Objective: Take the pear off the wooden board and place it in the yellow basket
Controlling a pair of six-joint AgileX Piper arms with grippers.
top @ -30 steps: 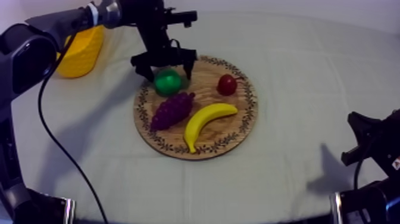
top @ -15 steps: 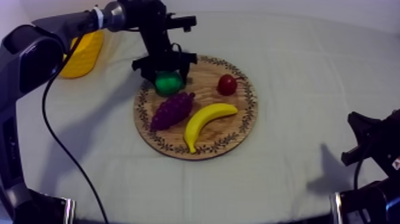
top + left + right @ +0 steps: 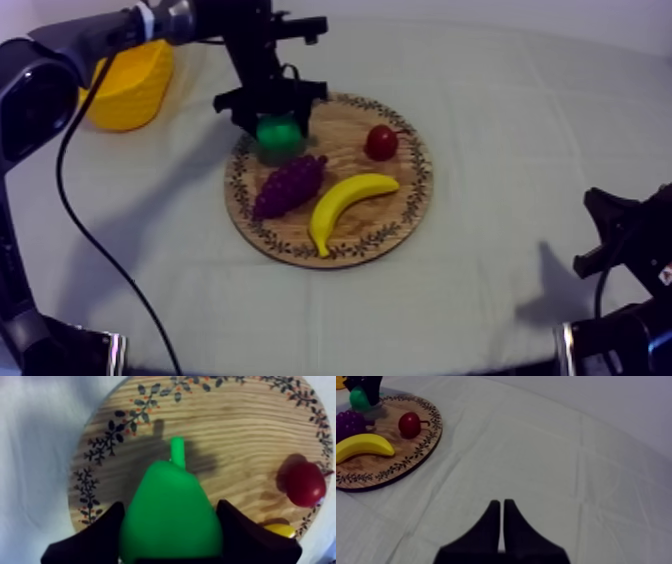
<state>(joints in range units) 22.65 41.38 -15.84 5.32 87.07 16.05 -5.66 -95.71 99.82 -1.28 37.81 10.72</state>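
Observation:
A green pear (image 3: 278,131) hangs just above the back left part of the round wooden board (image 3: 405,195), casting a shadow on the wood. My left gripper (image 3: 273,113) is shut on the pear. In the left wrist view both black fingers (image 3: 102,531) press the pear (image 3: 172,511) from either side, stem pointing away over the board (image 3: 240,431). The yellow basket (image 3: 130,85) stands at the far left of the table. My right gripper (image 3: 612,235) rests low at the right, its fingers (image 3: 493,513) lying together over bare cloth.
On the board lie a bunch of purple grapes (image 3: 290,185), a banana (image 3: 345,205) and a small red fruit (image 3: 381,142). Open cloth runs between the board and the basket. The right wrist view takes in the board's rim (image 3: 411,456) from the side.
The left gripper's fingers, apart around the pear a second ago, have closed on it. The pear has risen slightly off the board. The right arm has not moved.

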